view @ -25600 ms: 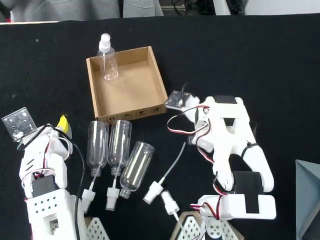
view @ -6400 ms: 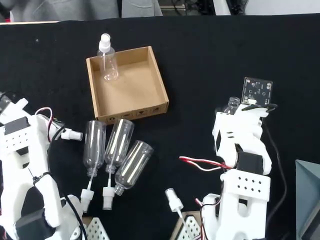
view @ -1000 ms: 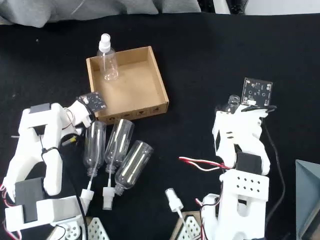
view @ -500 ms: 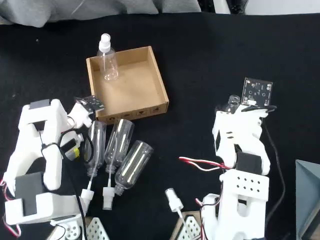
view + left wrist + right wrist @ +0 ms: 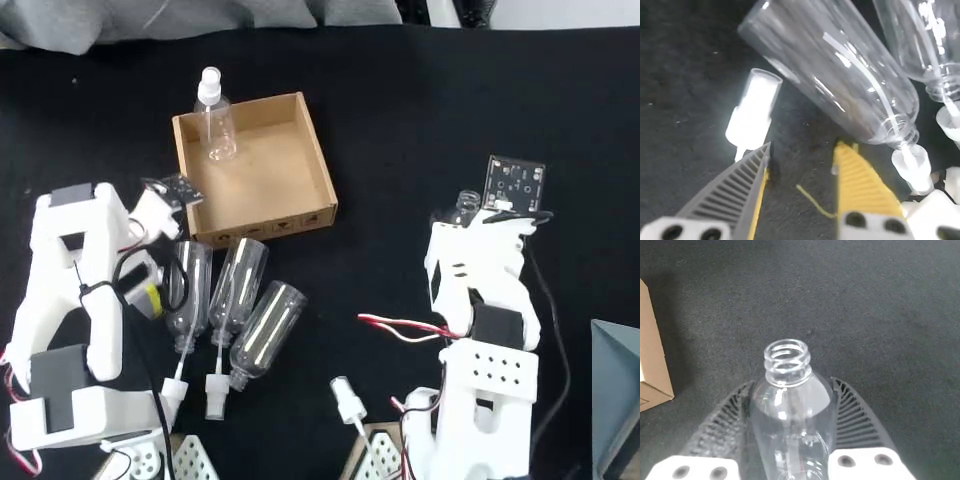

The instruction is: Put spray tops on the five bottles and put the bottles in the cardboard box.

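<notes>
My right gripper (image 5: pixel 791 386) is shut on an upright clear bottle (image 5: pixel 788 371) with a bare neck, held right of the cardboard box (image 5: pixel 300 150); from above the bottle (image 5: pixel 466 206) shows at the right gripper (image 5: pixel 460 222). One bottle with a spray top (image 5: pixel 212 118) stands in the box's far left corner. Three bottles (image 5: pixel 238 283) lie in front of the box. My left gripper (image 5: pixel 804 150) is open just above the mat beside the leftmost lying bottle (image 5: pixel 840 82), with a loose white spray top (image 5: pixel 752 112) ahead of its grey finger. From above, the left gripper (image 5: pixel 152 293) sits left of that bottle (image 5: pixel 190 282).
Two spray tops (image 5: pixel 176 392) lie at the necks of the left two lying bottles, their tubes reaching inside. Another loose spray top (image 5: pixel 347 402) lies near the front edge between the arm bases. A grey object (image 5: pixel 615 390) stands at the right edge.
The left arm has tipped its gripper down beside the leftmost lying bottle. The right arm and its bottle have moved up and sideways.
</notes>
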Controlling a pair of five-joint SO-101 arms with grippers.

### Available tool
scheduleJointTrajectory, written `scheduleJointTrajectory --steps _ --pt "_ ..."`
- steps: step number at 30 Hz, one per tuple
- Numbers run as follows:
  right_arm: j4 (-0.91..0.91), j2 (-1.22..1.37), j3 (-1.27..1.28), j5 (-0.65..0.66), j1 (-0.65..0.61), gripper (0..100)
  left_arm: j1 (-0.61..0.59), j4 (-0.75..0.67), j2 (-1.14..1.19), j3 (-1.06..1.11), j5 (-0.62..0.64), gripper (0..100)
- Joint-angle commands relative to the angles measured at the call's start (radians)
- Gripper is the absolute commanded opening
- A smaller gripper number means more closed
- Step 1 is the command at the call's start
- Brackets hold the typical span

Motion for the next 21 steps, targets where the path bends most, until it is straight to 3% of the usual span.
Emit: scheduleJointTrajectory --steps 1,9,21 --pt "-0.031 -0.031 -0.010 0.000 -0.025 7.7 -0.005 0.021 -0.012 -0.102 0.009 22" --pt "-0.031 -0.031 -0.010 0.000 -0.025 7.7 -0.005 -0.100 0.003 -0.096 0.003 22" --pt "-0.032 -0.030 -0.010 0.000 -0.025 7.8 -0.007 -0.293 0.232 -0.102 0.005 21"
